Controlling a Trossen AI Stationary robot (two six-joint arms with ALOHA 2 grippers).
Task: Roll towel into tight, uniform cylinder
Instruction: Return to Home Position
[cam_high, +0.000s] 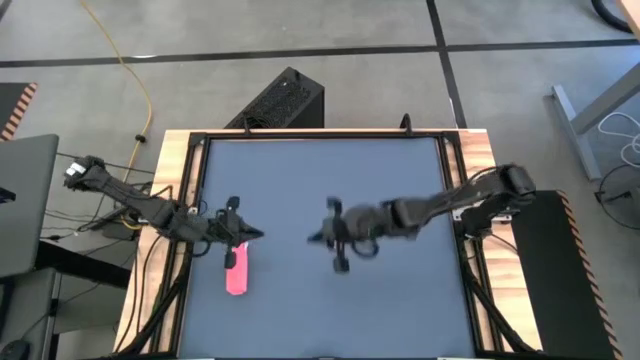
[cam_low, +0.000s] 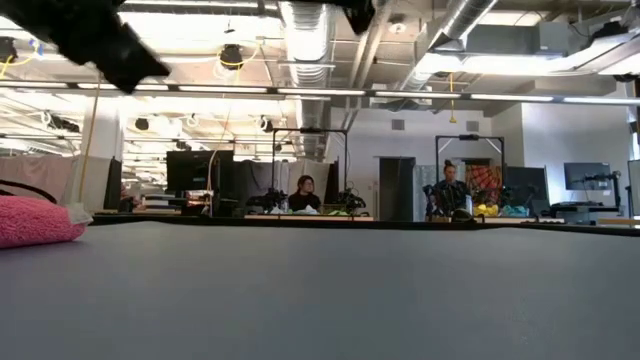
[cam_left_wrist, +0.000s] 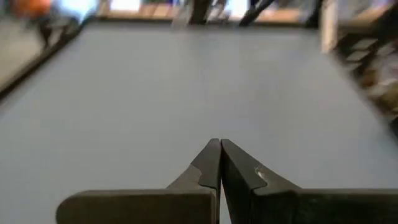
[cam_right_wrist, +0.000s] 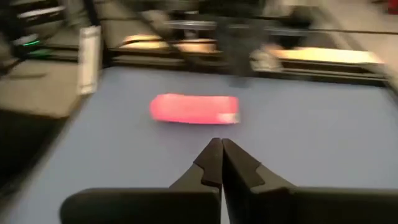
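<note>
Pink-red soft cloth towel (cam_high: 237, 272), a short roll, lies at the dark tabletop's (cam_high: 400, 310) eight o'clock in the high view, just beside the left gripper (cam_high: 250, 235), at its six o'clock. The right gripper (cam_high: 318, 238) hovers near centre. The low view cuts the roll off at nine o'clock, so its evenness is hard to judge. Both wrist views show claws pinched closed, empty. Withdrawing well means lifting first, clear of the roll.

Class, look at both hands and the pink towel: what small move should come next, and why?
Probably withdraw the left hand and right hand toward their bases: both are shut and empty, and the towel lies rolled on the table, touched by neither.
</note>
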